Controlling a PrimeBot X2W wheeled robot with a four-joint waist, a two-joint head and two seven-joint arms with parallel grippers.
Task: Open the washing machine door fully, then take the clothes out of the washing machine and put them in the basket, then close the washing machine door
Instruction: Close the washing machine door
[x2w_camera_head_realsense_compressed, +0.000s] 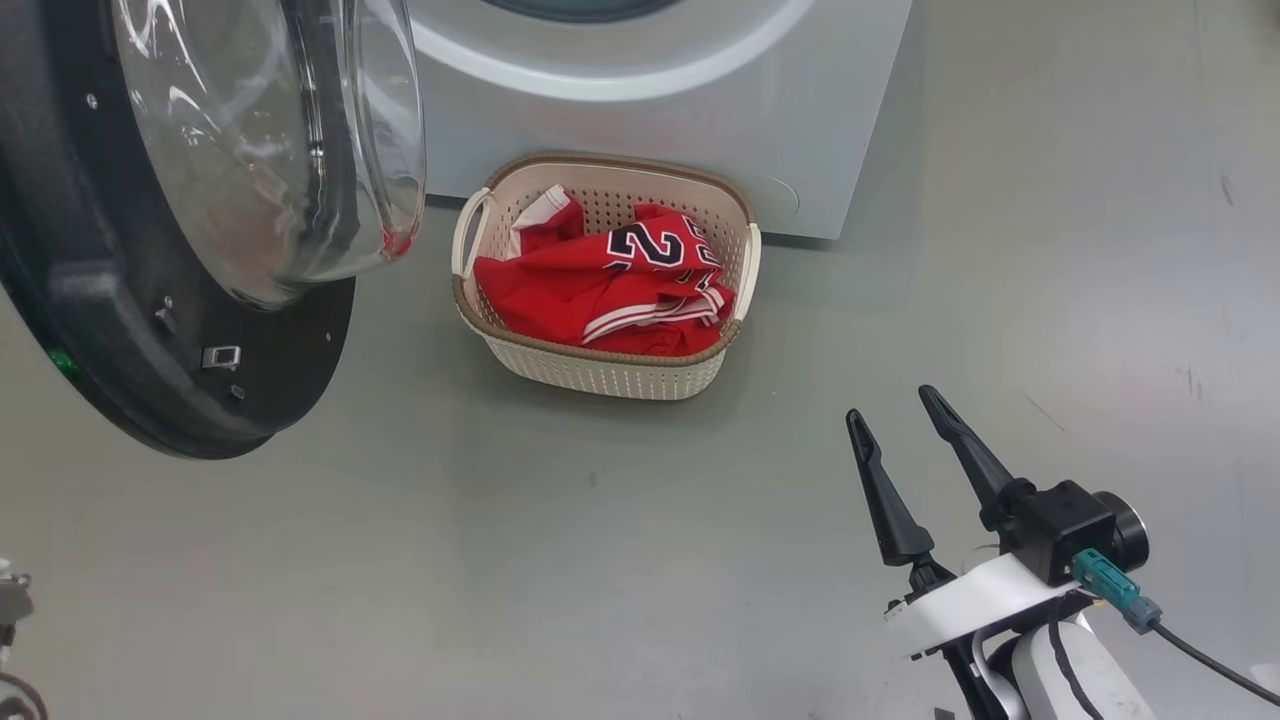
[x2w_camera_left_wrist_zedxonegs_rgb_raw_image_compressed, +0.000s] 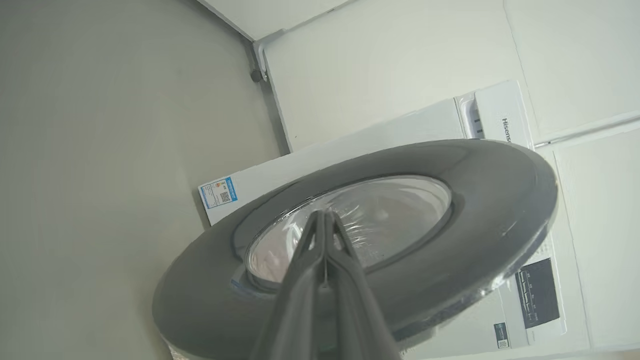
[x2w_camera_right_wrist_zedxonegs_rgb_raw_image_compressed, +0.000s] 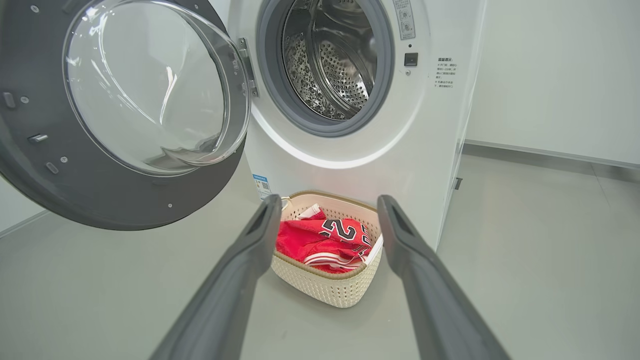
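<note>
Clothes (x2w_camera_head_realsense_compressed: 600, 290) lie in the basket (x2w_camera_head_realsense_compressed: 600, 375) at 12 o'clock, so only closing remains. Your left pincer (x2w_camera_left_wrist_zedxonegs_rgb_raw_image_compressed: 325, 215), tips together, points at the washing machine door (x2w_camera_left_wrist_zedxonegs_rgb_raw_image_compressed: 500, 200); push it shut. Your right pincer (x2w_camera_head_realsense_compressed: 889, 403) sits apart and empty at 4 o'clock.

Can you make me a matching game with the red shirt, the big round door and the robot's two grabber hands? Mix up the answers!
Things
1. bright red jersey with navy numbers
2. round black-rimmed glass washing machine door
3. left gripper
4. right gripper

Matches
A. swung open
B. shut
C. lying in the cream perforated plastic basket
D. open, holding nothing

Pairs: 1-C, 2-A, 3-B, 4-D
</note>
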